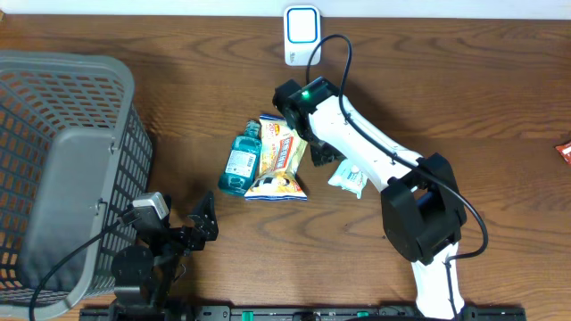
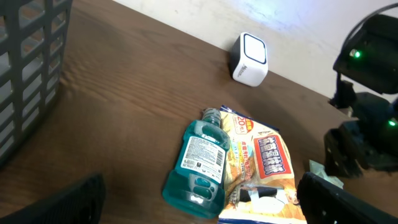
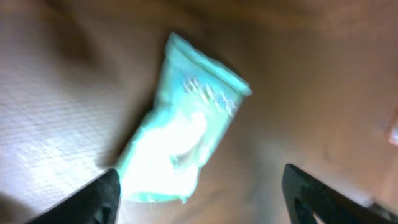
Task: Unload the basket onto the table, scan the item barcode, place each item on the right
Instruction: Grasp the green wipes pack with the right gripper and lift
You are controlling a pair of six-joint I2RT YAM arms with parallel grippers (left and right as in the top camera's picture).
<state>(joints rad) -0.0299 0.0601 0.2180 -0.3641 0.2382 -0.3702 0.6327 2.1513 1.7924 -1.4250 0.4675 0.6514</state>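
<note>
Waiting at the near edge of the wooden table (image 1: 464, 89), the left gripper (image 1: 207, 220) stands with its fingers spread as wide as they go and nothing between them. It sits just beside the grey mesh basket (image 1: 62, 107) that fills that side of the table.

On the other side, the right arm rises from the near edge and bends out over the middle of the table. The right gripper (image 3: 205, 196) points down at the wood, jaws well apart and empty. Its wrist camera, blurred, shows a small pale-green packet (image 1: 348, 176) lying flat on the table ahead of the fingertips, touched by neither.

Just past the packet, toward the table's centre, two more items lie side by side and touching: a teal mouthwash bottle (image 1: 239, 160) on its side, white label up and cap pointing away from the robot, and a yellow-and-white snack bag (image 1: 281, 162), partly under the right arm in the overhead view.

Farthest off, the white barcode scanner (image 1: 302, 36) stands at the table's back edge, well apart from all three items.
</note>
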